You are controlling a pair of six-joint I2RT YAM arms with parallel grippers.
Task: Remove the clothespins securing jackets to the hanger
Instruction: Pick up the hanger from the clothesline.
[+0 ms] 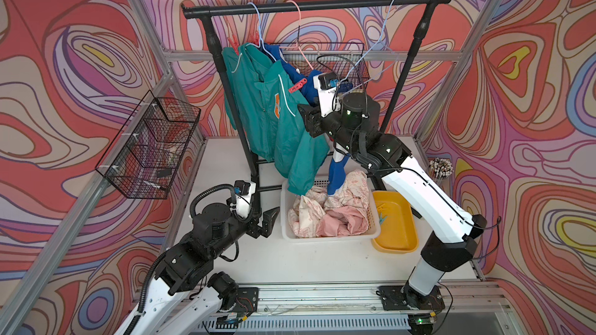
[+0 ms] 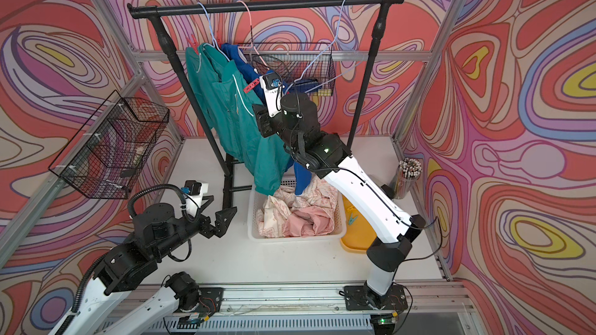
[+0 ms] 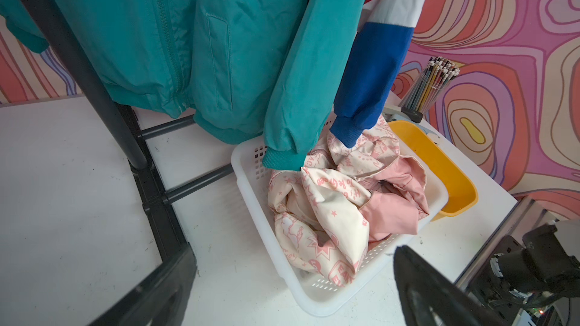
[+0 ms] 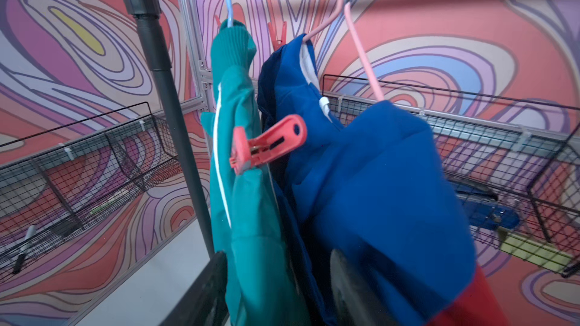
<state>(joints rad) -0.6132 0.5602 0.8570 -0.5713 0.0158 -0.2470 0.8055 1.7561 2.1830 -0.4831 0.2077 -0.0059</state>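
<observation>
end effector on right, raised, straddles teal jacket.

I see a smooth coral plastic clothespin on the matt teal cloth jacket; the white basket is perforated plastic.

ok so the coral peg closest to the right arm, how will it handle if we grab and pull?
Probably rigid and light: the coral peg looks like moulded plastic, so it should keep its shape when squeezed. The teal jacket it bites hangs as loose fabric, so a plain pull may drag the cloth along rather than free it.
</observation>
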